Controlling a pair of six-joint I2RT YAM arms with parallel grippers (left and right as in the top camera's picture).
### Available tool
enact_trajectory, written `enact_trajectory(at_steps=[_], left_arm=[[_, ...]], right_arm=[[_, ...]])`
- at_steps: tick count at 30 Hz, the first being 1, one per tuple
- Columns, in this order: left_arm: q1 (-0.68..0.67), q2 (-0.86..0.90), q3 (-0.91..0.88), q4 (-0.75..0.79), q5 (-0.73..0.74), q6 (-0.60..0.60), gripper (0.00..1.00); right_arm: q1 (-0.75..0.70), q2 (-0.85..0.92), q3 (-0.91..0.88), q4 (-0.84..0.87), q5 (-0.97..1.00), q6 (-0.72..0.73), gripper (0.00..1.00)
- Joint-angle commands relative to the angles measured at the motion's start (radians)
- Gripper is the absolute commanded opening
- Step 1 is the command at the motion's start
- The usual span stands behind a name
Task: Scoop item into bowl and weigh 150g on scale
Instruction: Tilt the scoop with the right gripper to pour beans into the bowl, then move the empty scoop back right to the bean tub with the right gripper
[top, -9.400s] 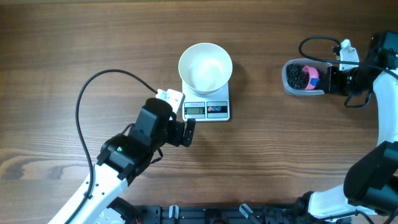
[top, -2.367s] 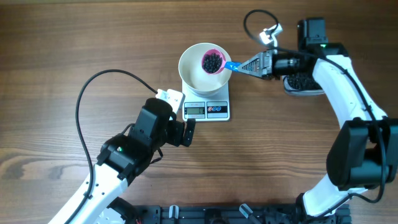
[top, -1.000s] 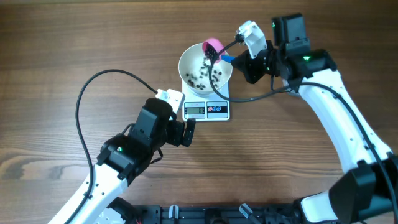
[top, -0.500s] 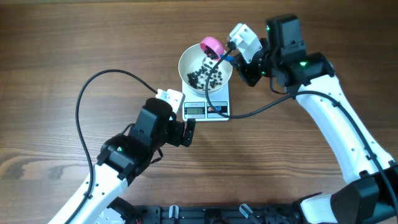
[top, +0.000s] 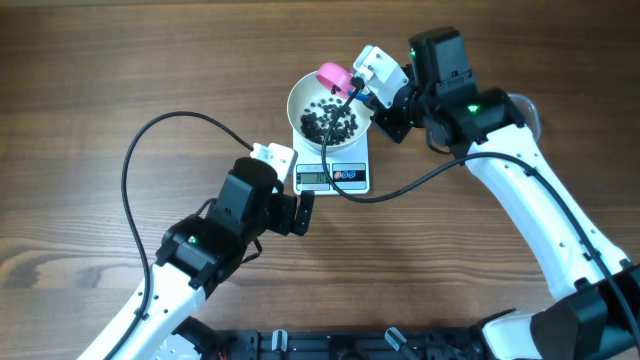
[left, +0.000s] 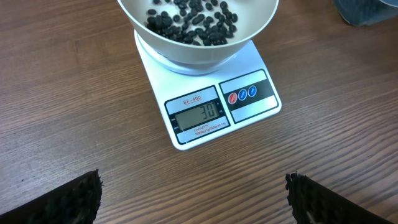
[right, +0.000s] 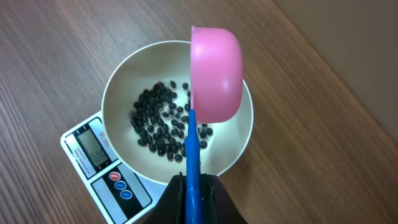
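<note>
Too small to read from overhead on the display of the scale (top: 332, 176). Cropped at the top edge of the left wrist view across the bowl (left: 199, 53).

Bowl (left: 193, 53) of black beans (left: 194, 23) on scale (left: 163, 84), display (left: 200, 114) 30, wooden table (left: 62, 124)

The table (top: 100, 60) is matt, grained brown wood, the bowl (right: 115, 99) glossy white, the beans (left: 193, 18) smooth with a slight black sheen, the scale (left: 214, 93) smooth white plastic, and the scoop (right: 214, 71) smooth pink plastic with a blue handle.
</note>
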Motion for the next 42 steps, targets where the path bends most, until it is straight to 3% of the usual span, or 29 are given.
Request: enact_trajectory(at_steps=[1, 12, 16, 20, 26, 28, 34, 42], left_arm=[[0.005, 0.001, -0.002, 0.0, -0.013, 0.019, 1.0], [0.005, 0.001, -0.002, 0.0, -0.013, 0.019, 1.0], [0.005, 0.001, -0.002, 0.0, -0.013, 0.019, 1.0], [0.005, 0.001, -0.002, 0.0, -0.013, 0.019, 1.0], [0.005, 0.001, -0.002, 0.0, -0.013, 0.019, 1.0], [0.005, 0.001, -0.002, 0.0, -0.013, 0.019, 1.0], [0.005, 0.001, -0.002, 0.0, -0.013, 0.019, 1.0], [0.005, 0.001, -0.002, 0.0, -0.013, 0.019, 1.0]], right_arm=[[0.003, -0.041, 0.001, 0.008, 0.013, 0.024, 0.04], [-0.001, -0.041, 0.001, -0.003, -0.032, 0.212, 0.04], [0.006, -0.041, 0.001, -0.026, -0.049, 0.069, 0.04], [0.028, -0.041, 0.001, -0.032, 0.172, 0.039, 0.04], [0.028, -0.041, 0.001, -0.036, 0.009, 0.055, 0.04], [0.027, -0.041, 0.001, -0.025, 0.005, 0.103, 0.04], [-0.003, -0.054, 0.001, 0.051, 0.007, 0.431, 0.05], [-0.203, -0.155, 0.001, 0.051, 0.027, 0.468, 0.04]])
